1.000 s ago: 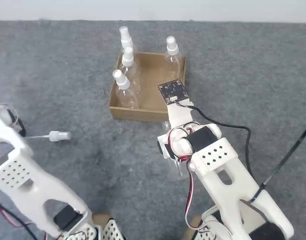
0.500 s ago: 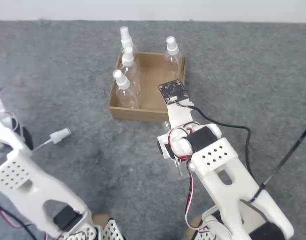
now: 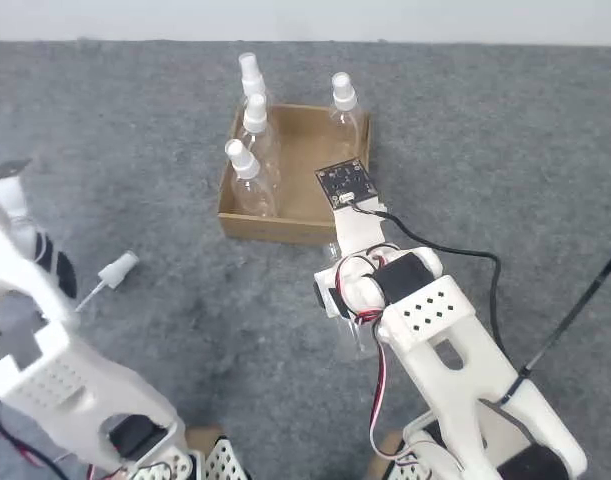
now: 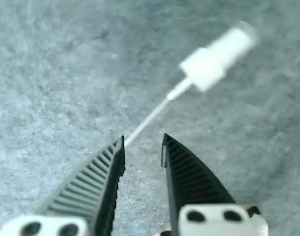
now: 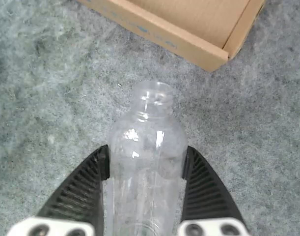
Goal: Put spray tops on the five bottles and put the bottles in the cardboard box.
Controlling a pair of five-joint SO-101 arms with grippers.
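Observation:
A loose white spray top (image 3: 115, 269) lies on the grey carpet at the left, its thin tube (image 4: 147, 118) pointing back at my left gripper (image 4: 142, 142). That gripper hovers just above the tube's end, open by a narrow gap with nothing held. My right gripper (image 5: 146, 155) is shut on a clear bottle (image 5: 147, 132) with a bare neck, just in front of the cardboard box (image 3: 285, 226). Several capped bottles, such as one at the box's left wall (image 3: 247, 178) and one at its back right corner (image 3: 345, 105), stand in the box.
The right arm (image 3: 425, 310) and its black cable (image 3: 465, 255) cross the carpet in front of the box. The left arm (image 3: 35, 350) stands at the left edge. Bare carpet lies between the spray top and the box.
The left arm has moved slightly nearer and to the right. The spray top has turned from lying sideways to slanting, its tube now pointing near-left. The right arm and bottle have not moved.

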